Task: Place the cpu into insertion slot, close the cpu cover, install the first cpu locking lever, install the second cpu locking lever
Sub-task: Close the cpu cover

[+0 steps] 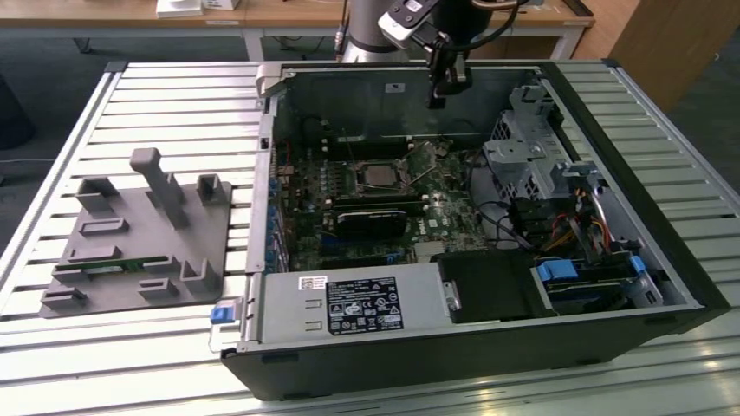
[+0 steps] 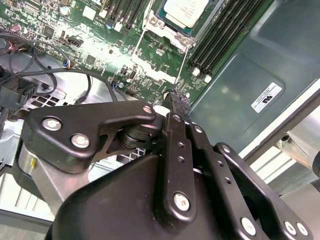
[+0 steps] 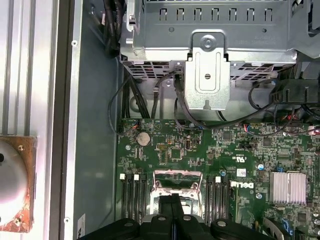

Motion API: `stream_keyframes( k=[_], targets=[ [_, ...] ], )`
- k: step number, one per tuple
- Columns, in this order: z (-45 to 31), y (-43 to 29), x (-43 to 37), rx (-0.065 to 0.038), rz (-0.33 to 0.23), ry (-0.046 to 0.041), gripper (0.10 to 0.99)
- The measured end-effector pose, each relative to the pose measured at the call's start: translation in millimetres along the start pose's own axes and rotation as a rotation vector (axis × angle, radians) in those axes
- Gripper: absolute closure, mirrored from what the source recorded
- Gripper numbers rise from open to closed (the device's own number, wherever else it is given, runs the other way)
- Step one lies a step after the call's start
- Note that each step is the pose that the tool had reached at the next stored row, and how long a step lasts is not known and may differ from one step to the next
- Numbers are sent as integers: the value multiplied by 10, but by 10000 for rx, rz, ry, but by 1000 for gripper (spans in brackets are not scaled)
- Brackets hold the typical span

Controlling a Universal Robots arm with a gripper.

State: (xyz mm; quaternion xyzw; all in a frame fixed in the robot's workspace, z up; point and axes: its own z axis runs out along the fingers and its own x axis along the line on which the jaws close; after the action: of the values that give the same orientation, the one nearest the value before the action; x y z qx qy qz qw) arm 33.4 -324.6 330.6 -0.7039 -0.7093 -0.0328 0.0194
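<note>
exterior view's left: grey fixture (image 1: 139,234) on bench (image 1: 69,364) | centre: cpu (image 2: 186,9) seated in insertion slot (image 1: 379,176), placement judged done; cpu cover (image 3: 177,175) still open; latching of locking levers unclear | right of it: claw (image 1: 438,100) clenched, empty, well above motherboard (image 3: 240,150) | second wrist view gives chip's pale top; exterior view gives claw's height

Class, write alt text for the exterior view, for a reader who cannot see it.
A robot arm's pincer hangs above the green motherboard inside an open computer case on a slatted metal table. A grey fixture tray lies at the exterior view's left.
</note>
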Motion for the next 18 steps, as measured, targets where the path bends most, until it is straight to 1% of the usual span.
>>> stream_keyframes(
  k=[18],
  targets=[
    [-76, 1, 6, 0, 0, 1, 980]
  ],
)
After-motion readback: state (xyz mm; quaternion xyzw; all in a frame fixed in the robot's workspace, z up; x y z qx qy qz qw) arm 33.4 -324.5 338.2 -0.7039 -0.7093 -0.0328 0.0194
